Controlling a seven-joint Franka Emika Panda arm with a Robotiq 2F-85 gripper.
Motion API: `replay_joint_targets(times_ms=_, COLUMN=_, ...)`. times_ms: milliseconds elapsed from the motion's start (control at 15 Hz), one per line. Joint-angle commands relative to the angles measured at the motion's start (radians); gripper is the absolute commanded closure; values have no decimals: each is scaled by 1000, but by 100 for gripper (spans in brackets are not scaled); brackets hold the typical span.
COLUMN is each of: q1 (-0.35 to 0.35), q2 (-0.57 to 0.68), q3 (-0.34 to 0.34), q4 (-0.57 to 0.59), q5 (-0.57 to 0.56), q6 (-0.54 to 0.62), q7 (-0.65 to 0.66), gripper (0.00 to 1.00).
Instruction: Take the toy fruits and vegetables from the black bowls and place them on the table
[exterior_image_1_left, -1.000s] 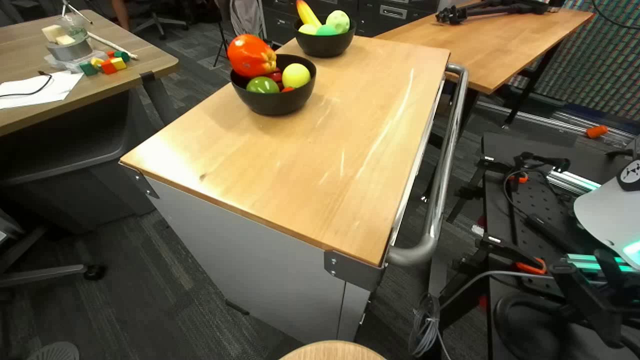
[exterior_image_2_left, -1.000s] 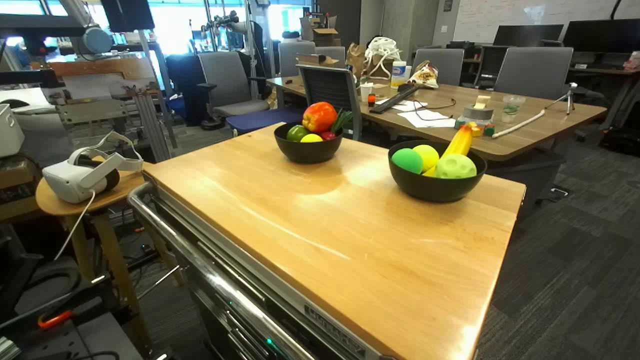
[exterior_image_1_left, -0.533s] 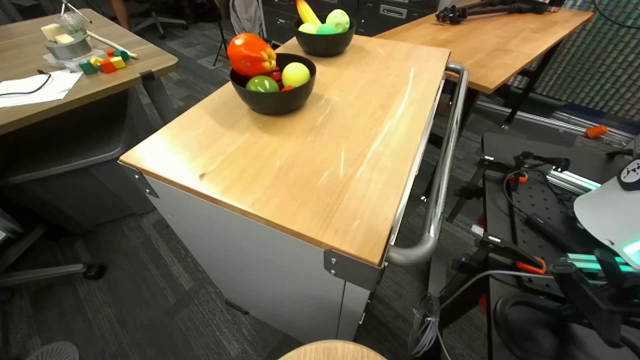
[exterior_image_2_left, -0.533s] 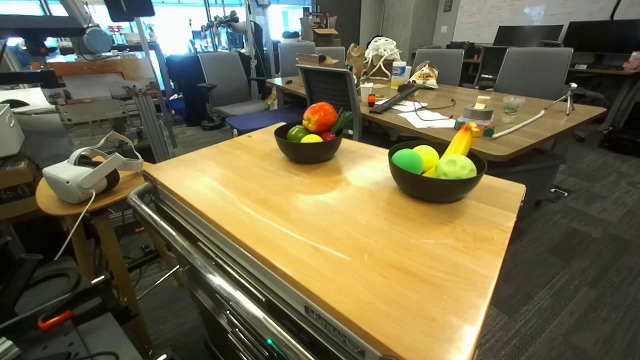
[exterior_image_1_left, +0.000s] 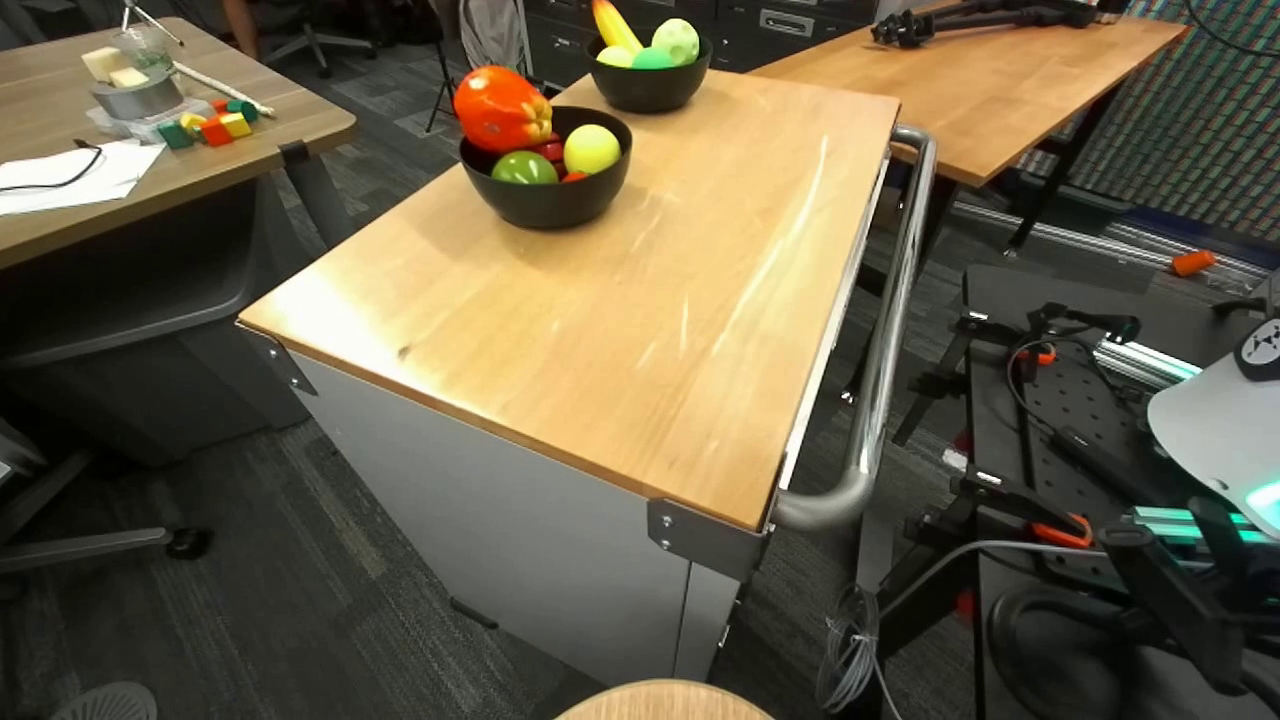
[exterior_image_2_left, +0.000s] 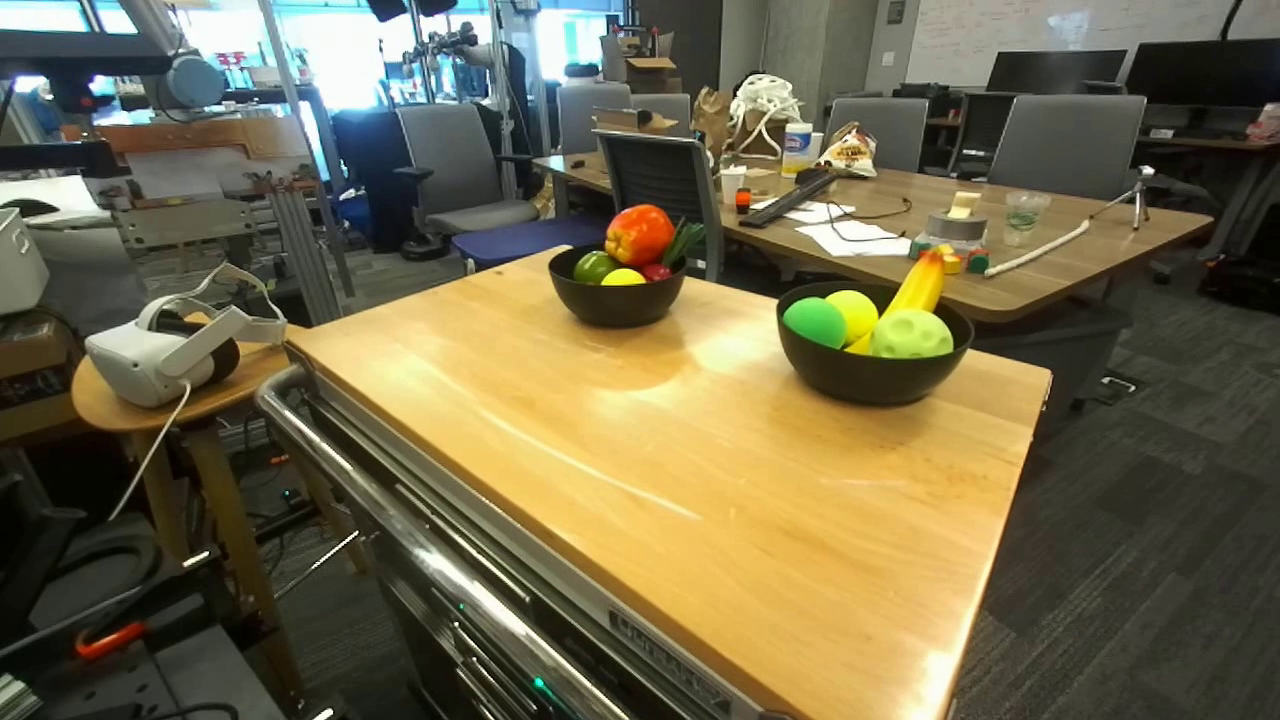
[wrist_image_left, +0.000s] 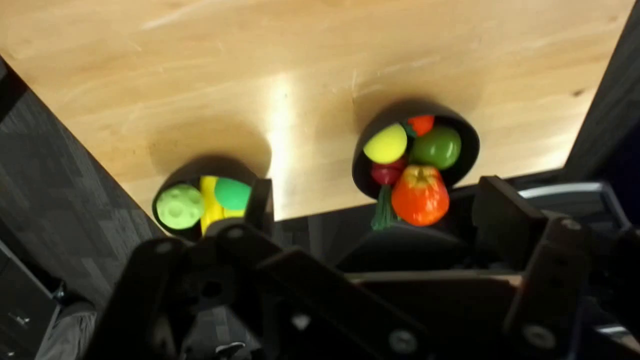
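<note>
Two black bowls stand on the light wood table (exterior_image_2_left: 640, 440), both full of toys. One bowl (exterior_image_2_left: 615, 308) holds an orange-red fruit (exterior_image_2_left: 640, 235) perched high, a green piece (exterior_image_2_left: 596, 267), a yellow one (exterior_image_2_left: 624, 277) and a radish (wrist_image_left: 386, 172) with green leaves. A small red piece (wrist_image_left: 422, 123) shows there too. In the second bowl (exterior_image_2_left: 870, 385) lie a banana (exterior_image_2_left: 918, 285), a green ball (exterior_image_2_left: 815, 322), a yellow ball (exterior_image_2_left: 853, 312) and a pale green bumpy ball (exterior_image_2_left: 911, 333). High over the table, my gripper (wrist_image_left: 378, 200) is open and empty in the wrist view.
A metal bar handle (exterior_image_2_left: 430, 550) runs along one long side of the table. Beside it a stool carries a white headset (exterior_image_2_left: 190, 350). A cluttered brown desk (exterior_image_1_left: 290, 110) and another wooden desk (exterior_image_1_left: 1000, 90) stand close by.
At the top edge of an exterior view, a dark shape, seemingly my gripper, has shifted right and slightly up. Bowls and toys have stayed where they were.
</note>
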Motion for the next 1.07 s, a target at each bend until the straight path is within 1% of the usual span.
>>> replay_joint_targets(times_ms=0, q1=4, q2=198, q3=52, q4=56, q5=78, q6=279, q7=148, gripper=0)
replay_joint_targets(times_ms=67, q1=29, q2=270, q3=49, q4=77, q5=120, q6=328, q7=149, gripper=0)
replay_joint_targets(times_ms=133, q1=66, q2=321, q3=35, q4=97, q5=161, q6=326, q7=108, gripper=0)
replay_joint_targets(times_ms=200, q1=113, q2=328, q3=17, q4=103, q5=199, q6=259, q7=33, gripper=0)
replay_joint_targets(times_ms=267, q1=49, q2=250, q3=46, q4=37, q5=137, q6=287, q7=95, gripper=0)
replay_joint_targets(times_ms=400, q1=90, q2=327, q3=38, q4=66, q5=169, q6=287, q7=69, gripper=0)
replay_joint_targets(times_ms=533, q1=98, q2=345, q3=37, q4=82, q5=175, q6=283, q7=65, gripper=0)
replay_joint_targets(times_ms=667, q1=129, q2=347, q3=0, q4=77, q5=197, q6=289, q7=-66, gripper=0)
replay_joint_targets(times_ms=733, q1=140, q2=370, q3=-19, q4=94, q5=204, q6=310, q7=-139, gripper=0)
replay_joint_targets(times_ms=800, q1=154, q2=392, q3=-42, q4=117, q5=214, q6=302, q7=-221, gripper=0)
replay_joint_targets(times_ms=867, q1=167, q2=428, q3=-68, q4=160, q5=227, q6=257, q7=-294, gripper=0)
replay_joint_targets(times_ms=1000, q1=240, q2=498, q3=-169, q4=245, q5=278, q6=191, q7=-438, gripper=0)
